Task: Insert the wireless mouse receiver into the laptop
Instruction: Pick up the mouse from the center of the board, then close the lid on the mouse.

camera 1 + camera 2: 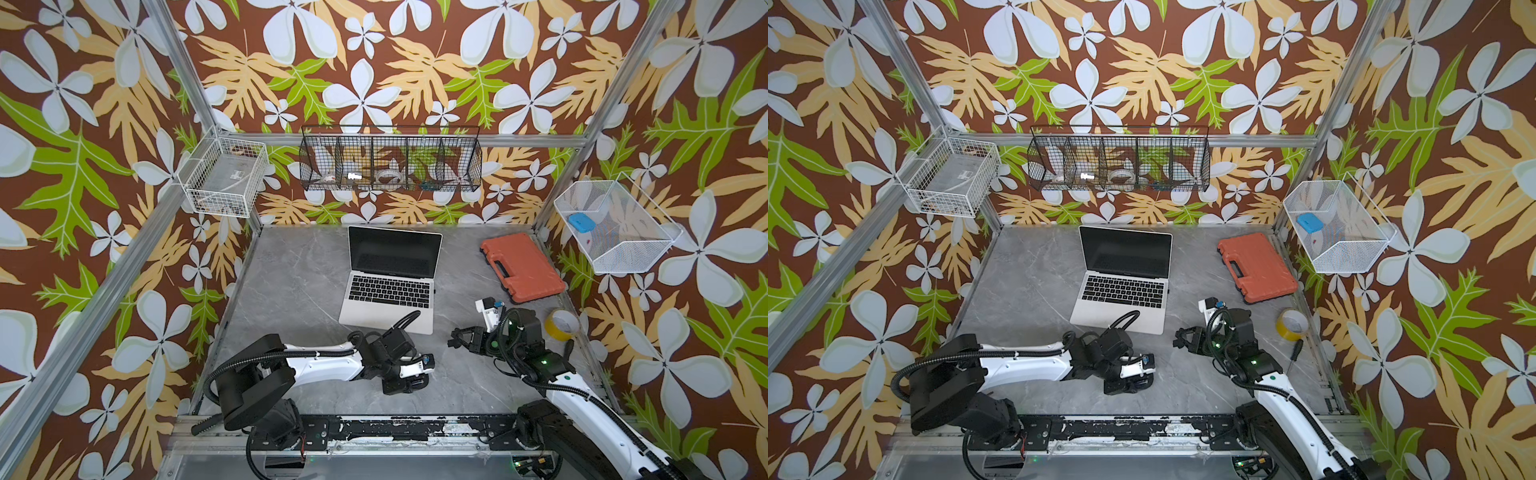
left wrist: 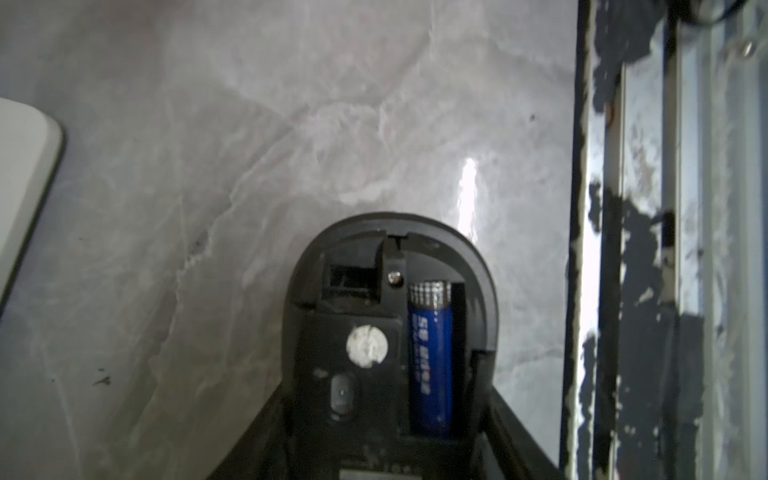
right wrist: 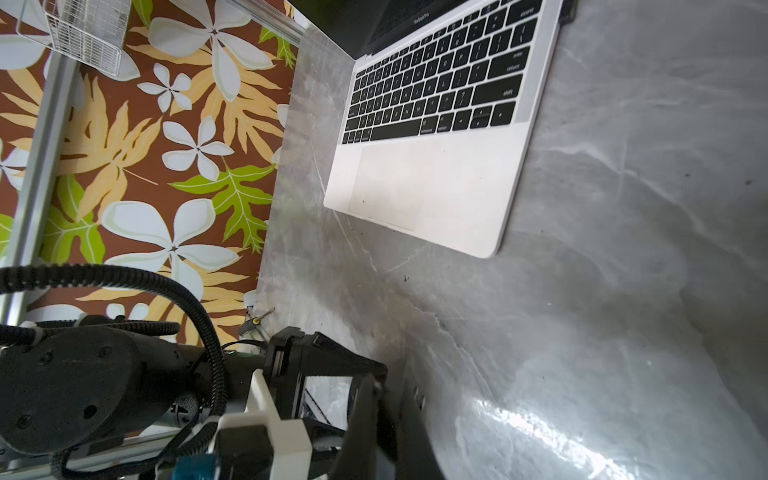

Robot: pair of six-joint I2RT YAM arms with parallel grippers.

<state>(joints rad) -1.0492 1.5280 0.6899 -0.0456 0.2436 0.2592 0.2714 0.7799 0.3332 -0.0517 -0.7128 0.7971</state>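
Bright, even light; tabletop [image 2: 467, 187] glare.

On the slim silver laptop [image 3: 436, 183], seen from the right wrist, white legends stand on the black keys. "command" and "option" are in the row nearest the trackpad, and "shift", "return" and "delete" run along one end of the keyboard. Single letters such as "O", "P" and "L" sit between them. A small brand line on the black bezel under the screen seems to begin "MacBook"; the rest blurs.

From the left wrist, the blue cylindrical battery [image 2: 430, 357] in the upturned black oval mouse [image 2: 332, 345] carries white lettering, too smeared for me to read.

In a top view, the label on the clear plastic box [image 1: 226, 174] in the white wire basket [image 1: 199, 203] is too small to read.
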